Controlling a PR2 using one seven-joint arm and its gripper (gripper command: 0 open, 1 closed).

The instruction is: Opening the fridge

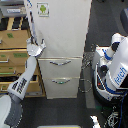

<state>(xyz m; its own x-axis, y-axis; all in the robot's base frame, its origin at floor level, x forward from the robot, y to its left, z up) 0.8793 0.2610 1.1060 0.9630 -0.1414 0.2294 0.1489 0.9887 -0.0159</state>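
The tall white fridge [60, 30] stands in the middle of the exterior view. Its large upper door carries a small green-marked sticker [43, 9]. Two lower drawers have curved silver handles [59, 63], one above the other. My arm rises from the bottom left. My gripper [36, 46] is at the upper door's left edge, just above the top drawer. It seems closed around the door's edge or handle there, but the frame is too coarse to be sure. The door looks shut or only slightly ajar.
A tan wooden drawer cabinet [14, 47] with green labels stands directly left of the fridge, behind my arm. A white and blue robot body [116, 65] with cables stands at the exterior view's right. The floor is dark.
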